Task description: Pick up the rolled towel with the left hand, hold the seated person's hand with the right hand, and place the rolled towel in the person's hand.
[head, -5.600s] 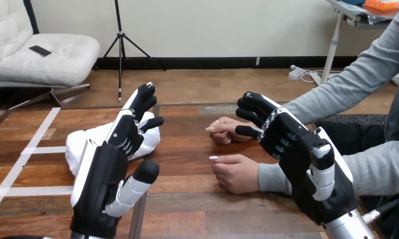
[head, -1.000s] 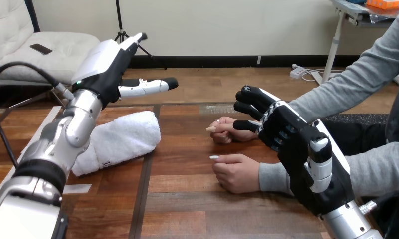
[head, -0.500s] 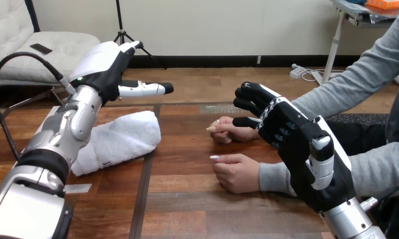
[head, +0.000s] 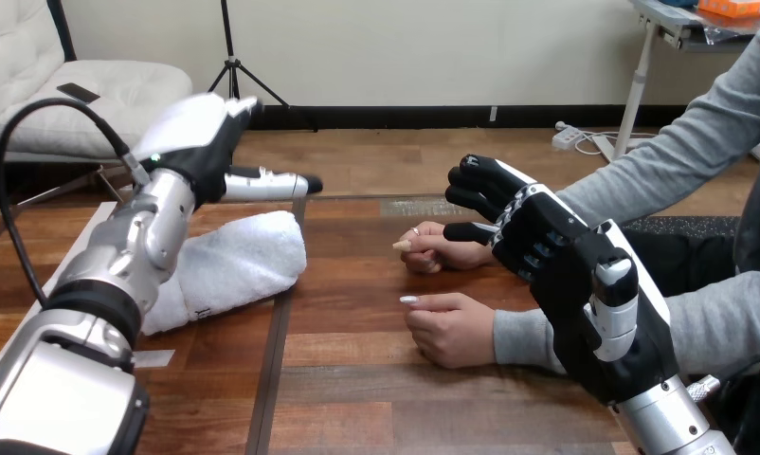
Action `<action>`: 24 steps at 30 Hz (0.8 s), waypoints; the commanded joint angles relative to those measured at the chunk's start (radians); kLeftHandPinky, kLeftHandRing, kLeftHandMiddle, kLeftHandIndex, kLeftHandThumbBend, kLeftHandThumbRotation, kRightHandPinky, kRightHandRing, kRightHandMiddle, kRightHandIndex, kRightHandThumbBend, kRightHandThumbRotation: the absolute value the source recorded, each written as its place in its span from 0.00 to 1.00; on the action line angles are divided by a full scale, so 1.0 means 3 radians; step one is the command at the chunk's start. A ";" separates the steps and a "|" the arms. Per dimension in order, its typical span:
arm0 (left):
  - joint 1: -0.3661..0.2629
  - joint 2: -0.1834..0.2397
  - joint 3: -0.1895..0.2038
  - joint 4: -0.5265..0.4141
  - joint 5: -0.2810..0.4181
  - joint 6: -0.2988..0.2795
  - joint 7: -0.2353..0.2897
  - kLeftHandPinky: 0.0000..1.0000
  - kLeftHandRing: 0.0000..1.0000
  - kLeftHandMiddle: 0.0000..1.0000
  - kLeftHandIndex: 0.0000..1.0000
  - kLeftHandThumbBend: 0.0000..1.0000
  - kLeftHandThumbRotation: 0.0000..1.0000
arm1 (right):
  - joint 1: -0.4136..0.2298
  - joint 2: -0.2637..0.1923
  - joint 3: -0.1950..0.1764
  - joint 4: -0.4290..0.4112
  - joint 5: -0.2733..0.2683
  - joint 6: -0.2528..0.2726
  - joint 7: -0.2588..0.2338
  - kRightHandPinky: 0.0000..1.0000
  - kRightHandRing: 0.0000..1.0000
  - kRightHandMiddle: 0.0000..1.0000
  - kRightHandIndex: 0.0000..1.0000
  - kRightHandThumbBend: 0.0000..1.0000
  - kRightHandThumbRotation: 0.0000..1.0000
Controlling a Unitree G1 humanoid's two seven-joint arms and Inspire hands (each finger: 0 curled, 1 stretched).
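Observation:
A white rolled towel (head: pixel 234 265) lies on the wooden table (head: pixel 357 379) left of centre. My left hand (head: pixel 206 147) hovers above the towel's far end, open, thumb pointing right, apart from the towel. My right hand (head: pixel 537 242) is raised at the right with fingers spread and relaxed, open, in front of the person's far hand (head: pixel 433 248), whose wrist it hides. I cannot tell whether they touch. The person's near hand (head: pixel 447 327) rests on the table, loosely curled.
The person's grey sleeves (head: pixel 679 161) reach in from the right. Strips of white tape (head: pixel 149 358) mark the table at the left. Bare wood lies between the towel and the person's hands.
My left hand has sunk a little toward the towel over the last second. The right hand, towel and person's hands stay put. Earlier, the left arm reached forward and came down over the towel.

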 commanded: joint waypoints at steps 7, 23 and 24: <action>-0.0293 -0.0087 -0.0094 0.0081 0.0020 0.0235 -0.0047 0.89 0.94 0.96 0.94 0.91 0.73 | -0.0144 -0.0014 -0.0057 -0.0095 0.0046 -0.0060 -0.0017 0.78 0.88 0.88 0.86 1.00 1.00; -0.0277 -0.0132 -0.0229 0.0135 0.0050 0.0538 -0.0219 0.94 0.97 0.98 0.97 0.95 0.82 | -0.0109 -0.0014 -0.0055 -0.0128 0.0068 -0.0058 -0.0017 0.76 0.87 0.87 0.85 1.00 1.00; -0.0276 -0.0133 -0.0232 0.0135 0.0050 0.0545 -0.0226 0.94 0.98 0.99 0.97 0.95 0.82 | -0.0109 -0.0014 -0.0055 -0.0129 0.0069 -0.0059 -0.0016 0.76 0.87 0.87 0.85 1.00 1.00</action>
